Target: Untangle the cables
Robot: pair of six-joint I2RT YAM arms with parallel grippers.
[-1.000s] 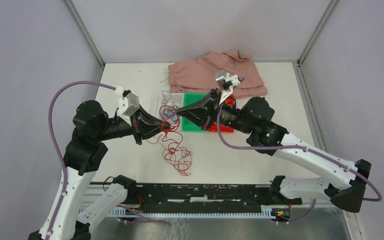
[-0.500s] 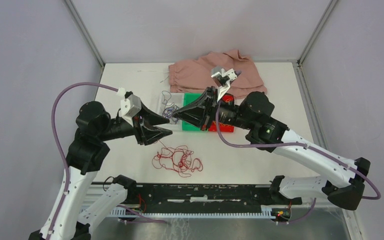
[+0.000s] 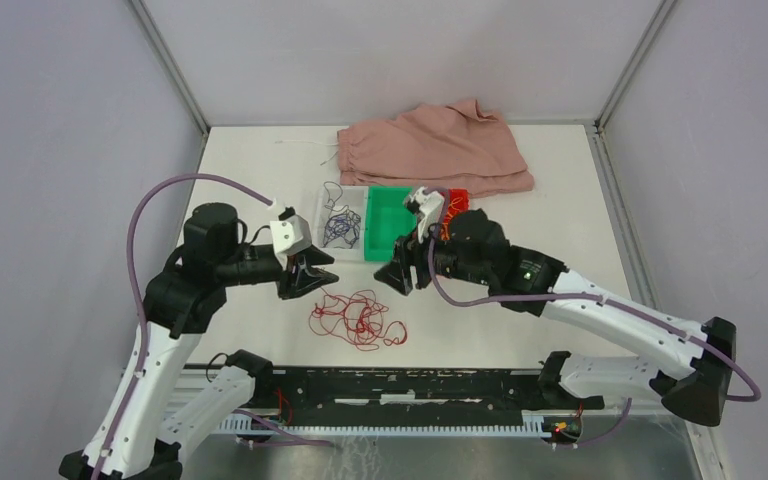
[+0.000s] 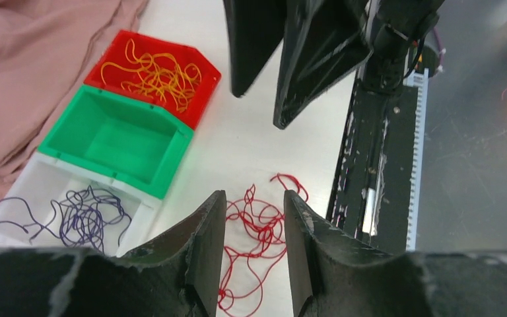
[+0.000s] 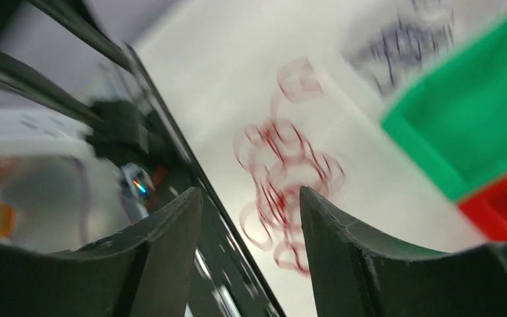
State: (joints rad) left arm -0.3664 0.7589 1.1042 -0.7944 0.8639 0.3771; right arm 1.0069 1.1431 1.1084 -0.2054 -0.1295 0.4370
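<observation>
A red cable [image 3: 358, 318] lies in a loose tangle on the table near the front edge, free of both grippers. The dark purple-blue cable [image 3: 340, 225] lies in a white bin [image 4: 142, 218], and the yellow cable [image 4: 148, 72] in a red bin [image 4: 198, 66]. My left gripper [image 3: 315, 278] hovers open just left of and above the red tangle, and the red cable [image 4: 261, 224] shows between its empty fingers [image 4: 204, 224]. My right gripper [image 3: 398, 275] is open and empty to the tangle's upper right. In its blurred wrist view the red cable [image 5: 284, 172] lies beyond the open gripper [image 5: 247, 195].
An empty green bin [image 3: 385, 215] sits between the white and red bins. A pink cloth [image 3: 435, 148] with a white drawstring lies at the back. The black rail [image 3: 410, 385] runs along the near table edge, close in front of the red tangle.
The left gripper let go of the red cable, which dropped to the table. The right gripper opened. Both grippers moved nearer, toward the red tangle.
</observation>
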